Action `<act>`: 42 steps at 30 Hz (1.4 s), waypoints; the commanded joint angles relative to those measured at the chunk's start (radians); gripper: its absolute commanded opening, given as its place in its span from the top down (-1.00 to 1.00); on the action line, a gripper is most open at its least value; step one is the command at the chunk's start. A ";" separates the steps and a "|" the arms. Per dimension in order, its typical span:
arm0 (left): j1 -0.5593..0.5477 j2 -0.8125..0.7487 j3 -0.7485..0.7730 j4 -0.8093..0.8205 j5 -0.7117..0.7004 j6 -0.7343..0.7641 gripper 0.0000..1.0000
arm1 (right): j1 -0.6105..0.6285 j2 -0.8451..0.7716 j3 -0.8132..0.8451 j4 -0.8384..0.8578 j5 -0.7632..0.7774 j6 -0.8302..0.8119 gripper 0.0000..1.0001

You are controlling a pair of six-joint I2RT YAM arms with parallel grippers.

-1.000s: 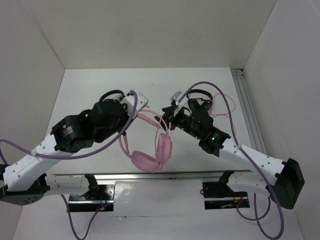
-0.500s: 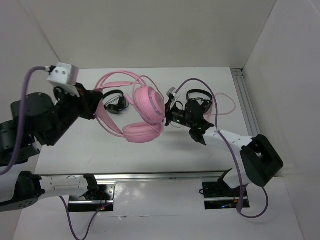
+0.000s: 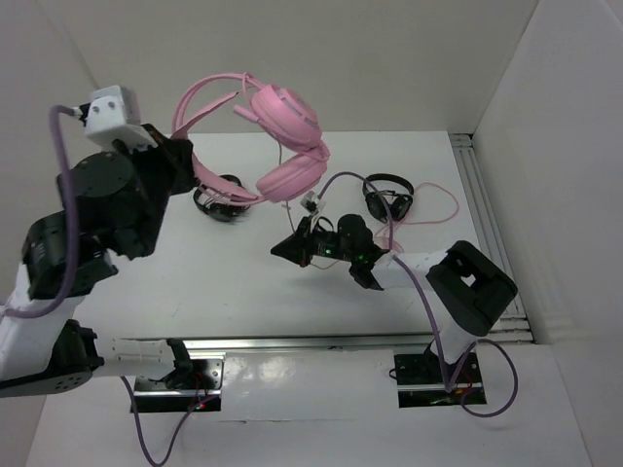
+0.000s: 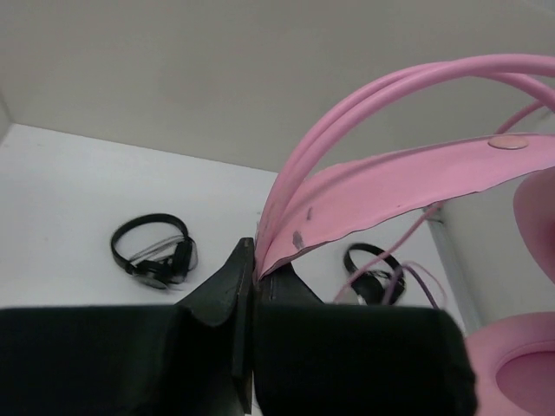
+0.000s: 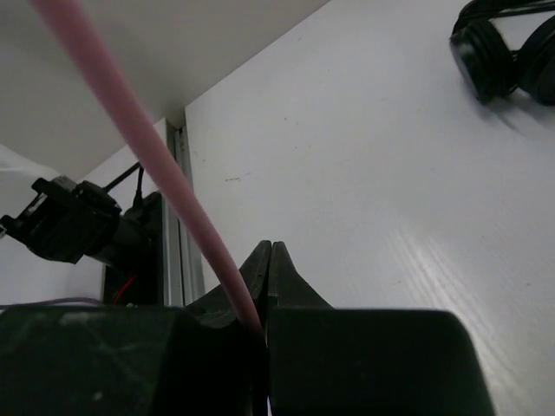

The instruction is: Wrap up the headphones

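Note:
The pink headphones [image 3: 288,115] hang in the air above the back left of the table. My left gripper [image 3: 195,165] is shut on their headband [image 4: 390,186], whose middle is pinched between the jaws at my left gripper [image 4: 257,260]. One padded cup [image 4: 520,364] shows at the lower right of the left wrist view. My right gripper [image 3: 277,252] is low over the table's middle and points left. In the right wrist view the right gripper [image 5: 269,253] is shut, and the thin pink cable [image 5: 147,147] runs down into its jaws. More pink cable [image 3: 443,201] lies in a loop at the back right.
A black headset [image 3: 219,202] lies on the table under the raised headphones. A second black headset [image 3: 387,197] lies at the back right near the looped cable. White walls close the back and both sides. An aluminium rail [image 3: 292,341] runs along the near edge.
My left arm has lifted the headphones further up and toward the back. My right gripper has swung left and lower, and has shut on the cable.

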 commanded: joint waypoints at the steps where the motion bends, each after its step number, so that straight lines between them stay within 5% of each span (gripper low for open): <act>1: -0.003 0.049 0.022 0.259 -0.238 0.021 1.00 | 0.067 -0.045 -0.041 0.045 0.084 -0.011 1.00; 3: -0.003 0.086 -0.033 0.395 -0.304 0.184 1.00 | 0.129 -0.080 -0.051 0.019 0.137 -0.021 1.00; 5: -0.003 0.110 -0.107 0.856 -0.406 0.416 1.00 | 0.170 -0.098 -0.062 -0.037 0.198 -0.042 1.00; 6: -0.003 0.149 -0.151 1.087 -0.429 0.774 1.00 | 0.202 -0.121 -0.049 -0.065 0.212 -0.056 1.00; 8: 0.022 0.215 -0.208 1.629 -0.461 1.109 1.00 | 0.231 -0.161 -0.049 -0.128 0.212 -0.092 1.00; 9: 0.040 0.250 -0.199 1.716 -0.473 1.295 1.00 | 0.265 -0.190 -0.060 -0.148 0.242 -0.102 1.00; 12: 0.082 0.331 -0.231 1.929 -0.484 1.485 1.00 | 0.309 -0.322 -0.094 -0.237 0.339 -0.141 1.00; 20: 0.117 0.403 -0.409 2.079 -0.502 1.653 1.00 | 0.450 -0.600 -0.045 -0.537 0.589 -0.264 1.00; 24: 0.128 0.524 -0.370 2.386 -0.550 2.008 1.00 | 0.460 -0.635 -0.034 -0.630 0.690 -0.289 1.00; 25: 0.140 0.575 -0.319 2.674 -0.573 2.155 1.00 | 0.460 -0.635 -0.034 -0.642 0.700 -0.289 1.00; 26: 0.149 0.633 -0.261 2.694 -0.573 2.346 1.00 | 0.460 -0.648 -0.034 -0.642 0.700 -0.289 1.00; 34: 0.149 0.802 -0.106 2.695 -0.573 2.431 1.00 | 0.469 -0.680 -0.043 -0.671 0.723 -0.298 1.00; 42: 0.074 0.486 -0.273 2.602 -0.573 2.337 1.00 | 0.469 -0.709 -0.063 -0.660 0.703 -0.298 1.00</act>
